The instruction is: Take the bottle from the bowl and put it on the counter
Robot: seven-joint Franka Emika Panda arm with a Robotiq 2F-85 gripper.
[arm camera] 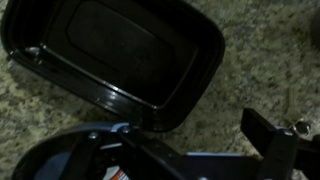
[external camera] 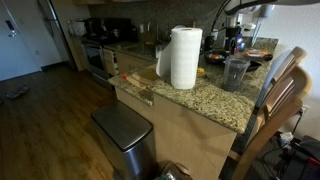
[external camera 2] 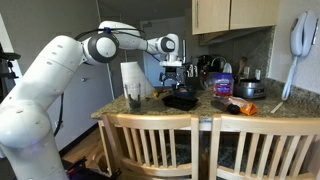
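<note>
A black, rounded-rectangular bowl point(arm camera: 120, 55) lies on the speckled granite counter point(arm camera: 250, 70) and looks empty inside in the wrist view. It also shows as a dark shape, the bowl point(external camera 2: 182, 99), under the arm in an exterior view. My gripper point(arm camera: 190, 128) hangs just above the counter beside the bowl's near corner. It is open, with only bare granite between its fingers point(arm camera: 265, 132). The gripper point(external camera 2: 172, 68) also shows in an exterior view. I cannot pick out the bottle with certainty. A small red-and-white patch point(arm camera: 120, 173) shows low in the wrist view behind the gripper's frame.
A paper towel roll point(external camera: 185, 57) and a clear plastic cup point(external camera: 236, 72) stand near the counter's edge point(external camera: 200, 100). A purple-lidded jar point(external camera 2: 222, 85) and a metal pot point(external camera 2: 248, 88) sit further back. Wooden chairs point(external camera 2: 160, 145) line the counter. A steel bin point(external camera: 125, 130) stands on the floor.
</note>
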